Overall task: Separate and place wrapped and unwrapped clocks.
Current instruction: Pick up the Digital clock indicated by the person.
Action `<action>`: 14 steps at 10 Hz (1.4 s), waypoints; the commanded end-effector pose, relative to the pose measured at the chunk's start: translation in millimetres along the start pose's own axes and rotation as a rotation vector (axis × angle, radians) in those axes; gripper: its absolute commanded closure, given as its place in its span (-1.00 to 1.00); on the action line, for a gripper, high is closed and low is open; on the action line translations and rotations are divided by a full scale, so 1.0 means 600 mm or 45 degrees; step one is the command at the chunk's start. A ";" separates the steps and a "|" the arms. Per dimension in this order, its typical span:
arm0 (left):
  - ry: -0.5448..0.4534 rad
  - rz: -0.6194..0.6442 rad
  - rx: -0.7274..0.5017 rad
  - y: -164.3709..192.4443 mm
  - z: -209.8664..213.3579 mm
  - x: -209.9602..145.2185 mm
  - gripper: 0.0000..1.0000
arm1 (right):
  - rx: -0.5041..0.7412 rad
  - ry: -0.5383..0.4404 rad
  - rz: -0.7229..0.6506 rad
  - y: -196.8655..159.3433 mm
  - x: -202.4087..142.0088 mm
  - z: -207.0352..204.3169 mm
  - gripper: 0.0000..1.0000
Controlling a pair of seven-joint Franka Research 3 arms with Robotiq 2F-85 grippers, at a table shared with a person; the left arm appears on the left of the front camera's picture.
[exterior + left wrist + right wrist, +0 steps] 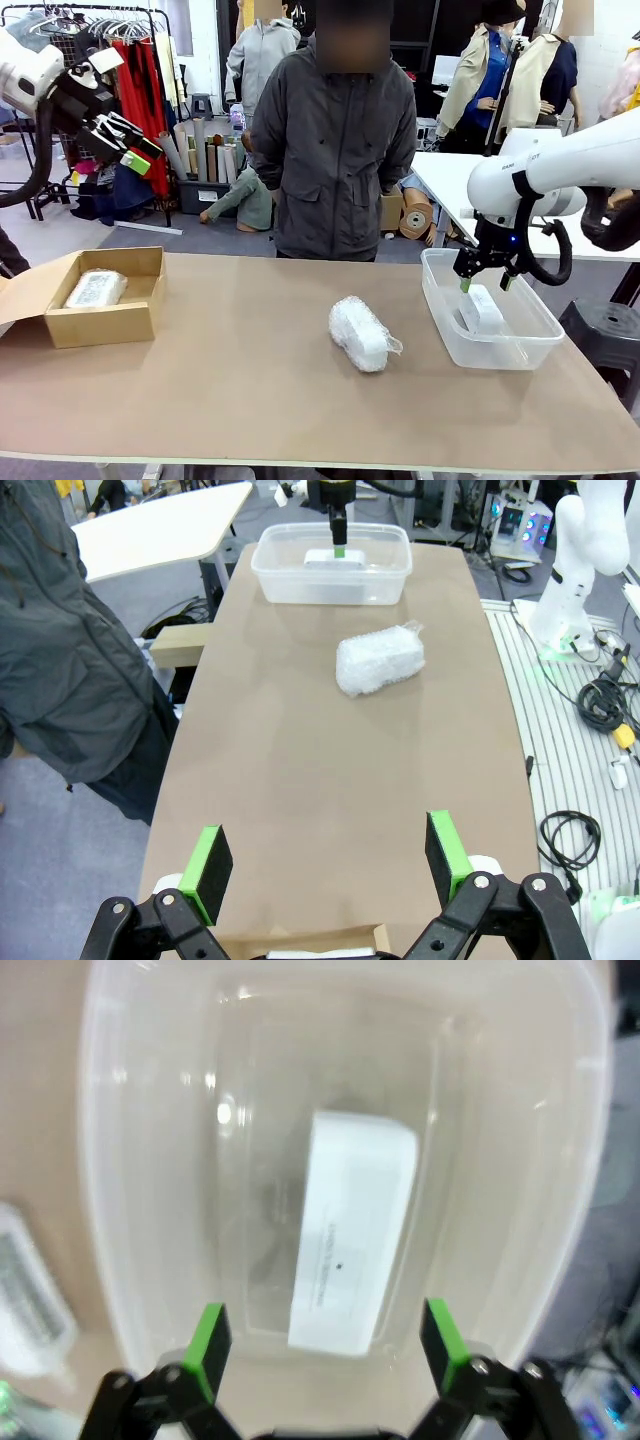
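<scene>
Left jaws and right jaws both wide and empty, clock [482, 308] in the tub [495, 352], but that lumpy bundle [357, 334] on the desk [250, 400] could slip a shallow pinch.

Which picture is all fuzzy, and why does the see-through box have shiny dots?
Right wrist view: blurry all over, the bare white rounded block has fuzzy edges, and small bright glare spots sit on the clear plastic tub. Front view: sharp, the whitish bubble-wrapped bundle casts a faint shadow. Left wrist view: sharp, but the brown table has edges that look bent.
</scene>
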State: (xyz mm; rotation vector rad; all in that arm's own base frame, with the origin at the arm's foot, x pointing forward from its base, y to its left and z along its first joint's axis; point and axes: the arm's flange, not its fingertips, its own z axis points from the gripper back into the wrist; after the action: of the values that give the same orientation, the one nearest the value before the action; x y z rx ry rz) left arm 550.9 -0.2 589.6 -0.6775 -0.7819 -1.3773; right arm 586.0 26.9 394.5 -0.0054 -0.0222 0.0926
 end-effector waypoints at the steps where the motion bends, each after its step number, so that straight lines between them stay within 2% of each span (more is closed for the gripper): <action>1: -0.004 -0.008 -0.006 -0.002 0.001 -0.001 -1.00 | -0.031 0.025 0.292 0.004 -0.035 0.060 -1.00; 2: -0.004 -0.008 -0.006 -0.002 0.001 -0.001 -1.00 | -0.003 0.005 0.495 0.023 -0.057 0.088 -1.00; 4: -0.004 -0.008 -0.006 -0.002 0.001 -0.001 -1.00 | 0.044 -0.080 0.727 0.044 -0.078 0.149 -1.00; 5: -0.004 -0.008 -0.006 -0.002 0.001 -0.001 -1.00 | 0.122 -0.157 0.873 0.057 -0.088 0.182 -1.00; 7: -0.004 -0.008 -0.006 -0.002 0.001 -0.001 -1.00 | 0.219 -0.212 1.152 0.058 -0.106 0.236 -1.00; 9: -0.004 -0.008 -0.006 -0.002 0.001 -0.001 -1.00 | 0.375 -0.270 1.256 0.034 -0.101 0.274 -1.00; 12: -0.004 -0.008 -0.006 -0.002 0.001 -0.001 -1.00 | 0.598 -0.501 1.389 -0.002 -0.106 0.312 -1.00; 14: -0.004 -0.008 -0.006 -0.002 0.001 -0.001 -1.00 | 0.680 -0.627 1.427 -0.016 -0.108 0.314 -1.00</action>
State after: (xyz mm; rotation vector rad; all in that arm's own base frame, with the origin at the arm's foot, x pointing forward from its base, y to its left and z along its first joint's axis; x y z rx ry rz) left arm 550.9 -0.2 589.7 -0.6774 -0.7820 -1.3775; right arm 513.6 17.3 584.4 0.4815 -0.4434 1.1814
